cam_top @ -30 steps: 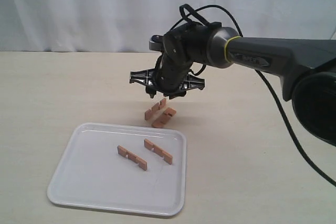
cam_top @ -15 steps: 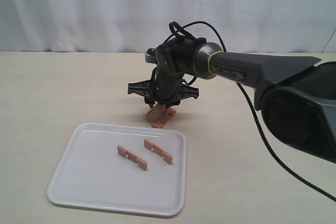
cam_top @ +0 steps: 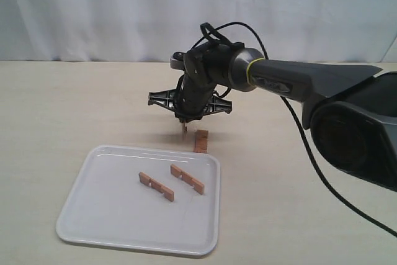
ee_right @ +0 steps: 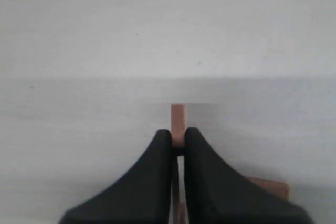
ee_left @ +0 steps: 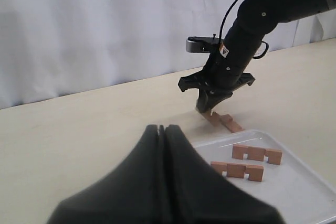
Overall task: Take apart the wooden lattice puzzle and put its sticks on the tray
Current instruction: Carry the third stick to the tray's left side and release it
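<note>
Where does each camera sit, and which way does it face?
Exterior view: off the arms, facing across the table toward the curtain; shows the right arm, its right gripper pinching a stick beyond the tray.
Left wrist view: on the left arm, facing past the shut left gripper toward the right arm and tray.
Right wrist view: on the right arm, facing the table past its fingers gripping the stick.
Shared: exterior and left wrist both show two sticks on the tray.
</note>
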